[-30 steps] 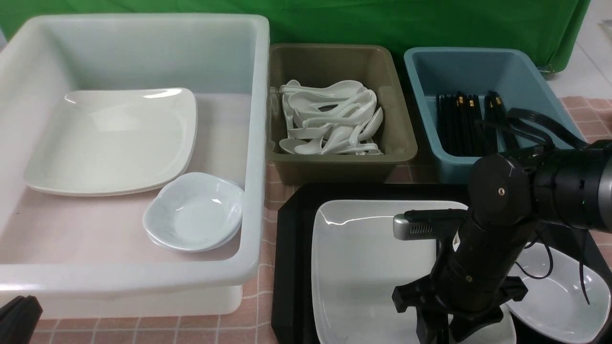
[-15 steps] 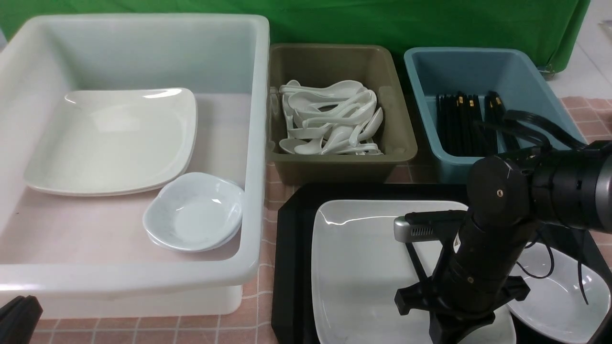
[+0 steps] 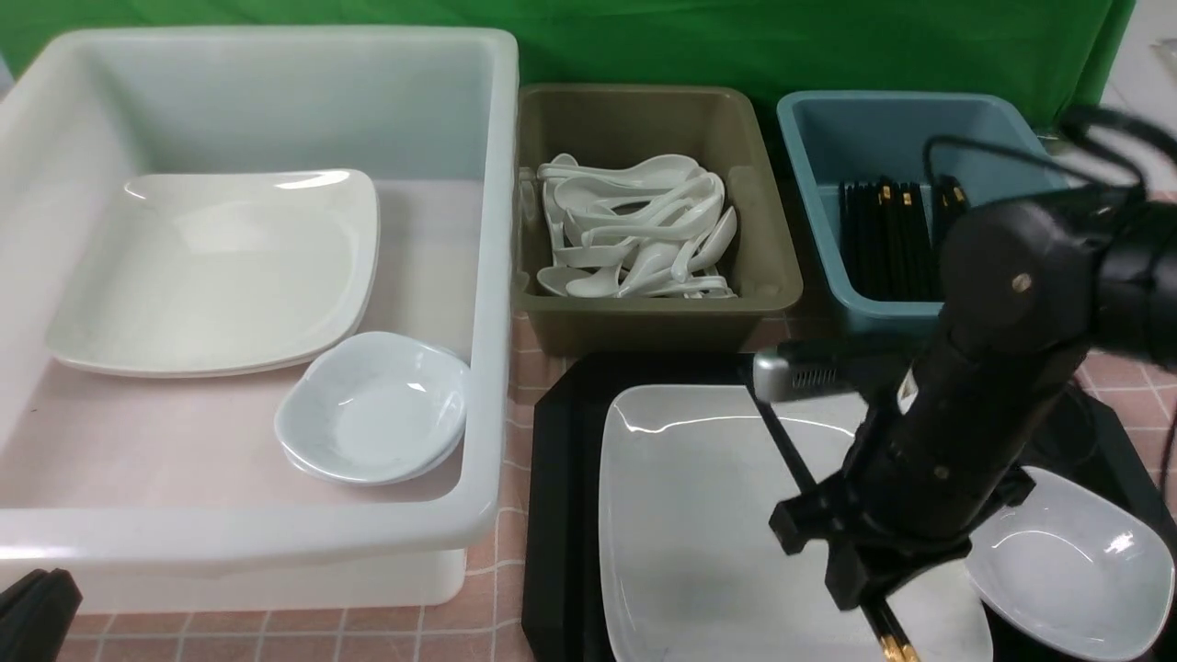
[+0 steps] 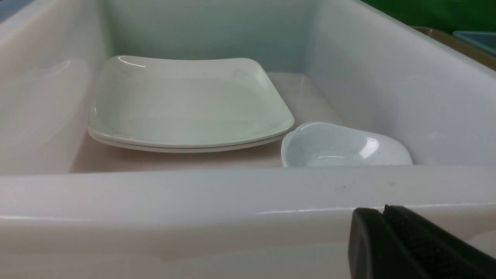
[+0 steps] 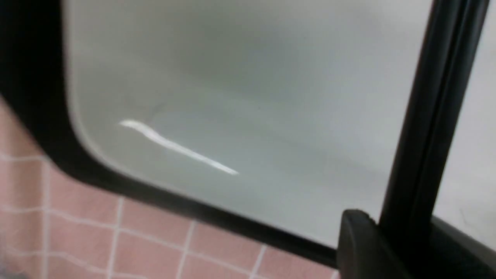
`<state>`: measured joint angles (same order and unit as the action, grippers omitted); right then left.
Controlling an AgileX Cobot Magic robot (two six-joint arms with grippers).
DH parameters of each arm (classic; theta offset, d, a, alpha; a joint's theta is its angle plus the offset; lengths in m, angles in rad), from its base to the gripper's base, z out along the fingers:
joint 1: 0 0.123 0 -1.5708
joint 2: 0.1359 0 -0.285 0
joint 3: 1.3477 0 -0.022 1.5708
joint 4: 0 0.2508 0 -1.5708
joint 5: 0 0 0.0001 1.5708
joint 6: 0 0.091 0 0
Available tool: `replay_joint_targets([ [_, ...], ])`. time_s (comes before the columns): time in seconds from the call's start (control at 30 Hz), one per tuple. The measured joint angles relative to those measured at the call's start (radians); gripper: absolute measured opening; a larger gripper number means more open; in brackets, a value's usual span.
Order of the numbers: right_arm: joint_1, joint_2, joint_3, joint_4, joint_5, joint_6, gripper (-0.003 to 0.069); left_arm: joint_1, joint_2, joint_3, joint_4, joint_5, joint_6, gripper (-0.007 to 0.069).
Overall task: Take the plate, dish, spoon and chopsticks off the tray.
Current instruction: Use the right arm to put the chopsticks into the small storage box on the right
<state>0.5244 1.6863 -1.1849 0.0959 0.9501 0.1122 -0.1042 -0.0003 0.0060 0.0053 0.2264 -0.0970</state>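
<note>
My right gripper (image 3: 860, 575) is shut on the black chopsticks (image 3: 782, 439) and holds them slanted above the large white plate (image 3: 690, 524), which lies on the black tray (image 3: 561, 460). The right wrist view shows the chopsticks (image 5: 430, 116) between the jaws of my right gripper (image 5: 399, 228), over the plate (image 5: 232, 77) and the tray rim (image 5: 116, 182). The small white dish (image 3: 1071, 565) sits on the tray's right side. No spoon shows on the tray. My left gripper (image 3: 32, 611) is shut and empty, low by the white bin's front wall; it also shows in the left wrist view (image 4: 383, 211).
A big white bin (image 3: 497, 276) at the left holds stacked plates (image 3: 221, 267) and dishes (image 3: 372, 409). An olive tub (image 3: 763, 239) holds several spoons (image 3: 634, 230). A blue tub (image 3: 809, 165) holds chopsticks (image 3: 883, 239). Both tubs stand just behind the tray.
My right arm has risen, lifting the chopsticks off the plate. More of the dish now shows. The left arm has not moved.
</note>
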Motion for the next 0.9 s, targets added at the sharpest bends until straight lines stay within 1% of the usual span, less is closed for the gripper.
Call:
replay_joint_targets([
  [0.1,0.000,-0.093,-0.018,-0.003,0.027,-0.033,0.0178,0.000,0.000,0.000,0.000,0.000,0.000,0.0020],
  [0.2,0.000,-0.185,-0.023,-0.034,0.016,-0.049,0.0178,0.000,0.000,0.000,0.000,0.000,0.000,0.0020],
  [0.27,0.000,-0.255,-0.023,-0.096,-0.023,-0.049,0.0178,0.000,0.000,0.000,0.000,0.000,0.000,0.0020],
  [0.33,0.000,-0.309,-0.023,-0.183,-0.085,-0.040,0.0178,0.000,0.000,0.000,-0.005,0.000,0.000,0.0020],
  [0.4,0.000,-0.354,-0.023,-0.334,-0.188,0.018,0.0178,0.000,0.000,0.000,0.000,0.000,0.000,0.0020],
  [0.43,0.000,-0.354,-0.023,-0.334,-0.188,0.018,0.0178,0.000,0.000,0.000,0.000,0.000,0.000,0.0020],
  [0.47,-0.005,-0.368,-0.023,-0.439,-0.278,0.080,0.0178,0.000,0.000,0.000,0.000,0.000,0.000,0.0020],
  [0.5,-0.023,-0.370,-0.023,-0.553,-0.373,0.176,0.0178,0.000,0.000,0.000,0.000,0.000,0.000,0.0020],
  [0.53,-0.023,-0.369,-0.023,-0.563,-0.385,0.187,0.0178,0.000,0.000,0.000,0.000,0.000,0.000,0.0020],
  [0.57,-0.048,-0.360,-0.023,-0.616,-0.471,0.260,0.0178,0.000,0.000,0.000,-0.005,0.000,0.000,0.0020],
  [0.63,-0.068,-0.348,-0.023,-0.644,-0.548,0.313,0.0178,0.000,0.000,0.000,-0.005,0.000,0.000,0.0020],
  [0.7,-0.130,-0.302,-0.023,-0.667,-0.693,0.409,0.0178,0.000,0.000,0.000,0.000,0.000,0.000,0.0020],
  [0.73,-0.155,-0.278,-0.023,-0.675,-0.731,0.448,0.0178,0.000,0.000,0.000,-0.005,0.000,0.000,0.0020],
  [0.83,-0.228,-0.194,-0.043,-0.675,-0.775,0.545,0.0178,0.000,0.000,0.000,0.000,0.000,0.000,0.0020],
  [0.9,-0.267,-0.137,-0.075,-0.670,-0.778,0.566,0.0178,0.000,0.000,0.000,0.000,0.000,0.000,0.0020],
])
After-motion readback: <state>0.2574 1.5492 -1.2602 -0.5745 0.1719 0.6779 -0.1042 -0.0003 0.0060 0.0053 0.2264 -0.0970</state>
